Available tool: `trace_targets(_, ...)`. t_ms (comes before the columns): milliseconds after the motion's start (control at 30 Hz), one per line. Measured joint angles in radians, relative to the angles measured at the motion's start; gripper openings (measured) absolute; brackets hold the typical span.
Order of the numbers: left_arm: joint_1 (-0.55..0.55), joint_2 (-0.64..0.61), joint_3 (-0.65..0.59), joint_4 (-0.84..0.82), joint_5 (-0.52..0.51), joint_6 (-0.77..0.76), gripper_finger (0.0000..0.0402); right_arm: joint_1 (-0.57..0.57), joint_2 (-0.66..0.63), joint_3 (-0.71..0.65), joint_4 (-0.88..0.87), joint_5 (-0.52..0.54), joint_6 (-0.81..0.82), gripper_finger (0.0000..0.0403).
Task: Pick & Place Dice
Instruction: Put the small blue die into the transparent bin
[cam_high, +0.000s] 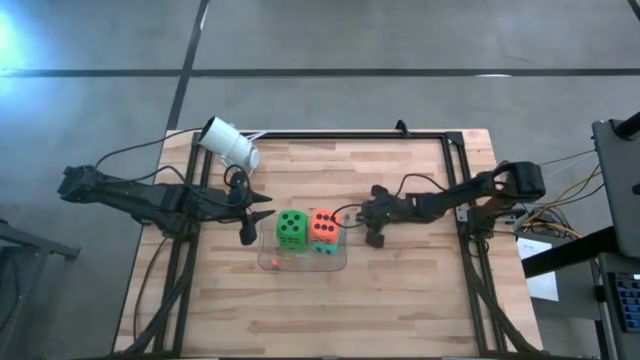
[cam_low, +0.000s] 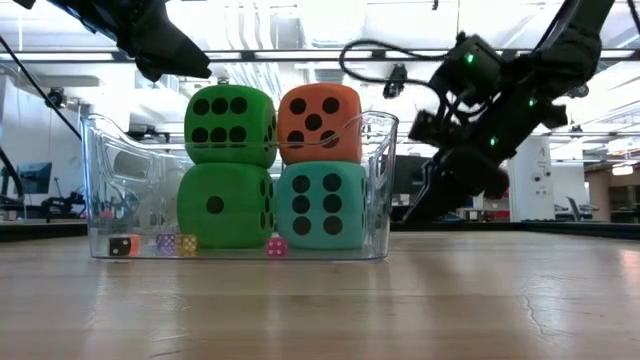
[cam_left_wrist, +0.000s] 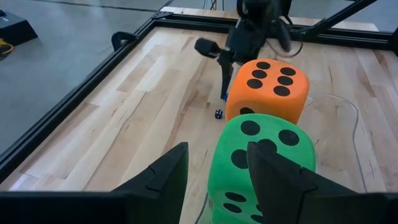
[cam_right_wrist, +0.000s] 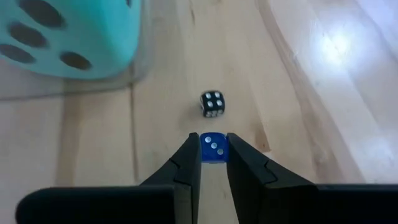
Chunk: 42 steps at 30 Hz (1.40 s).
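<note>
Four big dice are sitting stacked two by two in a clear plastic bin (cam_low: 100, 180) near the middle of the bench (cam_high: 400, 290): in the low view a green die (cam_low: 229, 125) is resting on a second green die (cam_low: 223, 205) at the left, and an orange die (cam_low: 320, 122) is sitting on a teal die (cam_low: 322, 205) at the right. A few tiny dice (cam_low: 175, 244) are lying on the bin floor along its front wall. The right gripper (cam_right_wrist: 214, 163) is reaching down to the wood just right of the bin in the high view, its fingers clamping a small blue die (cam_right_wrist: 213, 147) between their tips. A small black die (cam_right_wrist: 212, 104) with white pips is lying on the bench just beyond it, apart from the blue one, with the teal die's corner showing in the upper left of the right wrist frame. The left gripper (cam_left_wrist: 214, 177) is hovering just left of the bin, with its fingers spread apart and nothing between them, pointing toward the top green die. A white cylindrical object (cam_high: 229, 143) is lying tilted at the upper left of the bench.
</note>
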<state>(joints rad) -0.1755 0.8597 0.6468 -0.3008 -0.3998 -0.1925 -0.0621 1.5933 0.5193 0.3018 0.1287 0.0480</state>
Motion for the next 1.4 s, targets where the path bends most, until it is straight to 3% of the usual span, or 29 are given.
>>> trace_targets(400, 0.000, 0.000, 0.000, 0.000, 0.000, 0.000, 0.0171, 0.085, -0.265, 0.076, -0.248, 0.050, 0.000, 0.0052)
trace_targets(633, 0.000, 0.000, 0.000, -0.002, 0.000, 0.000, 0.0171, 0.173, -0.344, 0.113, -0.237, 0.057, -0.028, 0.0052)
trace_targets(933, 0.000, 0.000, 0.000, -0.006, 0.000, 0.000, 0.0171, 0.280, -0.271, 0.185, -0.179, 0.035, -0.060, 0.0052)
trace_targets(1167, 0.000, 0.000, 0.000, -0.007, 0.000, 0.000, 0.0171, 0.296, -0.131, 0.274, -0.139, -0.103, -0.104, 0.0052)
trace_targets(1400, 0.000, 0.000, 0.000, -0.010, 0.000, 0.000, 0.0171, 0.305, -0.025, 0.350, -0.141, -0.111, -0.132, 0.0052)
